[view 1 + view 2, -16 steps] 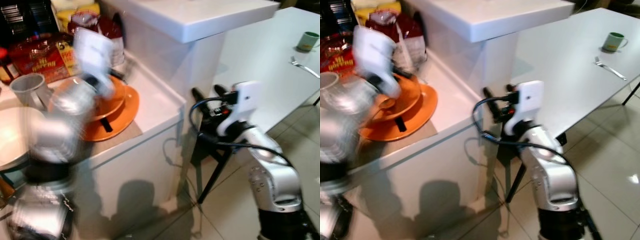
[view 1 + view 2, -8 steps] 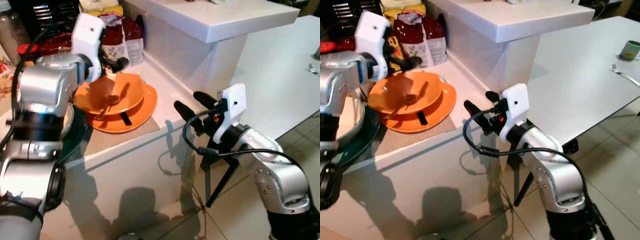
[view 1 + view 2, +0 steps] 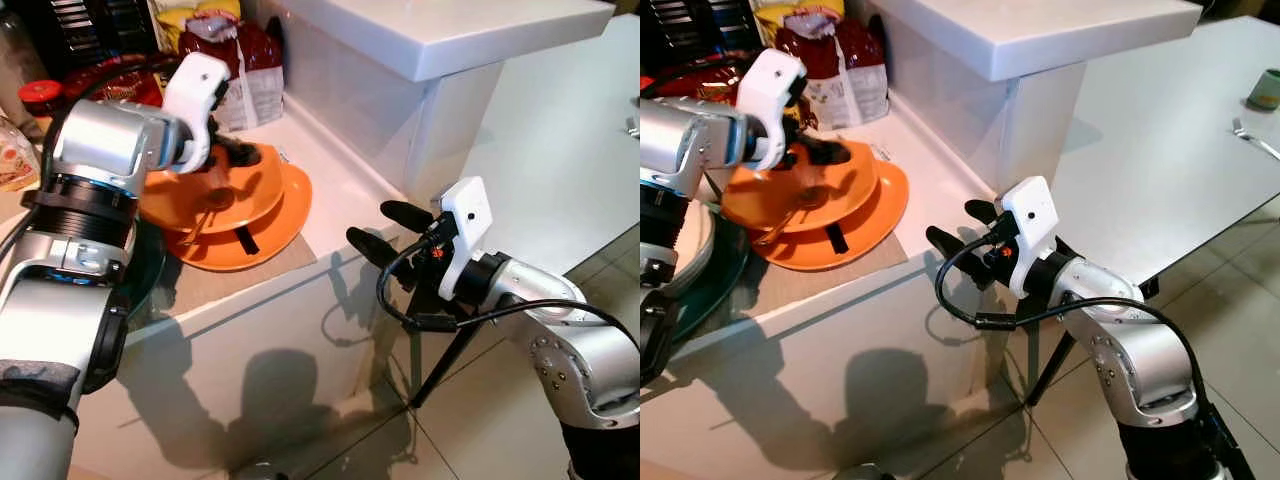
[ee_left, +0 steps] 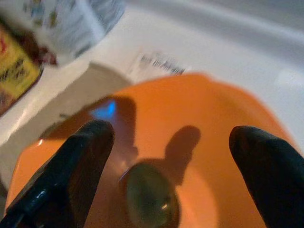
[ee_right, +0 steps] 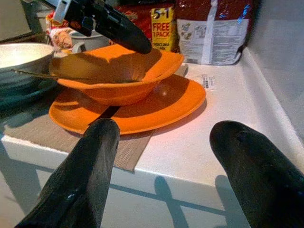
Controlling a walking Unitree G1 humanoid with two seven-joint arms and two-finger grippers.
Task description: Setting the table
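A: Where's the left pincer (image 3: 818, 148) now?

B: Over the orange bowl (image 3: 830, 190), fingers spread, one black tip above the bowl's far rim. The bowl sits on an orange plate (image 3: 880, 215), and that rests on a beige mat (image 3: 805, 275) near the front edge of the desk (image 3: 940, 205). A spoon (image 4: 149, 202) lies inside the bowl, and something dark pokes out from under it across the plate (a knife, perhaps; I cannot tell).

A: And the right pincer (image 3: 385, 230)?

B: Spread too, hanging in front of the desk's front edge, off the plate's right side, touching nothing.

A: So how should the pick-up go?

B: My guess is the bowl comes off first. Put one finger inside the rim and one outside, and close on the wall only. Keep well away from the spoon, or it will rattle or tip out. Lift straight up and level, since a slanted bowl slides on a glazed plate and may drag it towards the edge.

A: Anything to avoid behind it?

B: The red bags (image 3: 835, 60) stand just past the plate along the back of the desk, and a green-rimmed dish (image 3: 710, 265) sits close on the left. Little room for a wide swing, so keep the wrist tucked in.
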